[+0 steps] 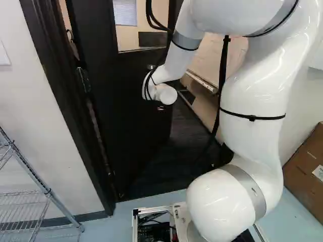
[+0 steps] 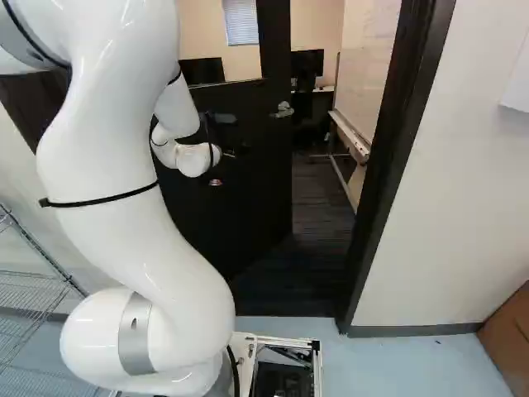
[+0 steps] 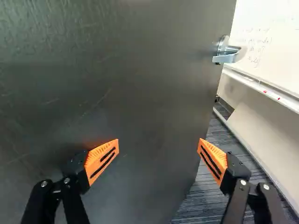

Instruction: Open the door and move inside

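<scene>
Before one door (image 3: 140,93); two spread fingers (image 3: 103,160)

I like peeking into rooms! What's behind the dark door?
Past its edge you can see a dark screen, a whiteboard with writing and a striped floor. The solid part of the door hides whatever is right behind it.

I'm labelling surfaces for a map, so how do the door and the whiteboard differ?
The door is dark and nearly black, while the whiteboard is pale with handwriting on it. The door carries a metal lever handle; the whiteboard has a long tray along its lower edge. The door stands open at an angle, directly ahead of the tool; the whiteboard is farther in, beyond the doorway. Both are broad, upright panels.
</scene>
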